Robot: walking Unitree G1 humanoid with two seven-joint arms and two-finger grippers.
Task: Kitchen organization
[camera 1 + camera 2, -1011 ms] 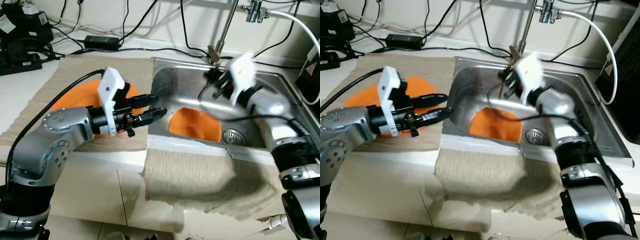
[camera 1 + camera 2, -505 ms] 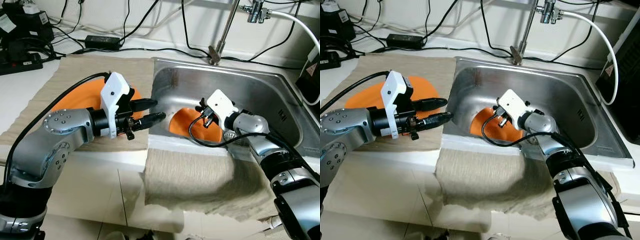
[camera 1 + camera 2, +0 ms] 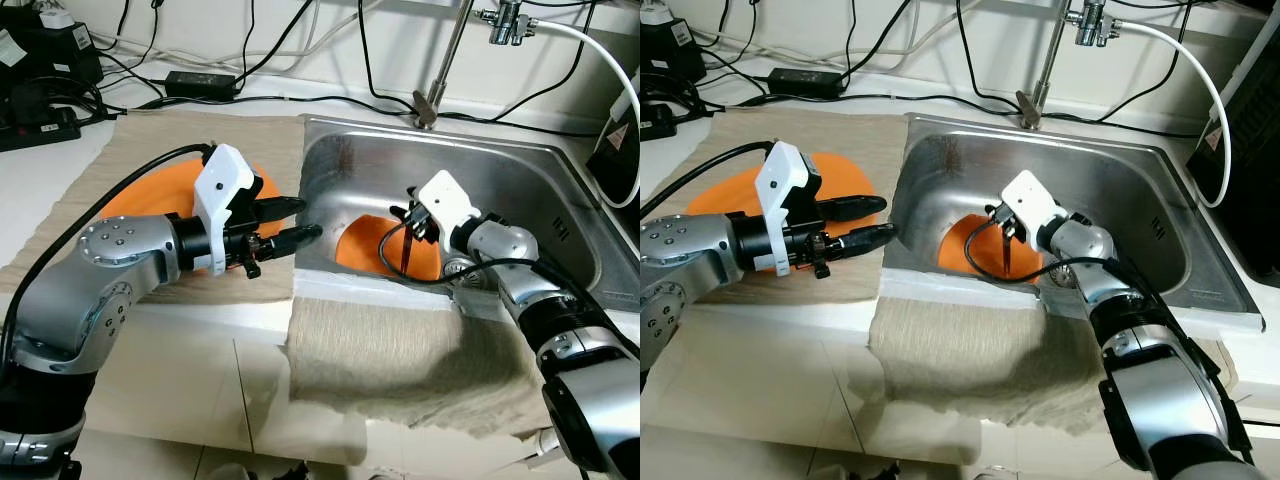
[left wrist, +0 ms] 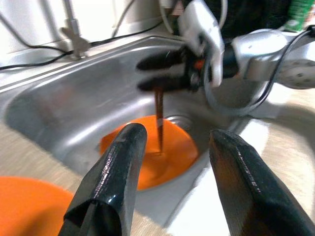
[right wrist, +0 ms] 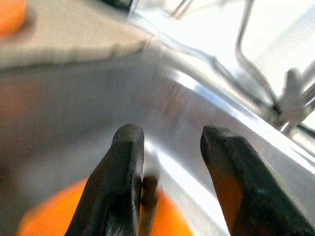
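Countertop and steel sink (image 3: 560,190) are recorded, with cables and a tap at the top of the frame. Nearest the camera, at lower centre, a beige cloth (image 3: 400,360) is draped over the counter edge. At left centre the left gripper (image 3: 290,222) is held level over the sink's left rim, its fingers (image 4: 118,177) apart and holding nothing. Behind it, an orange plate (image 3: 165,205) is seen lying on a second cloth (image 3: 80,220) on the counter.

At centre right, the right gripper (image 3: 1005,222) is seen inside the basin above a second orange plate (image 3: 975,250), which rests on the sink floor against the near wall. A thin dark stick (image 3: 1006,250), possibly a chopstick, hangs from this gripper with its lower tip at or just above the plate; whether it is touching cannot be told. In the right wrist view the fingers (image 5: 123,196) are spread, with the stick lying against one of them, so the stick is judged to be being let go.

Recommendation: the stick should be let go, to lie on the plate in the sink. The empty gripper should then be raised straight up, clear of the plate and the sink wall, and kept away from the tap stem (image 3: 445,60).
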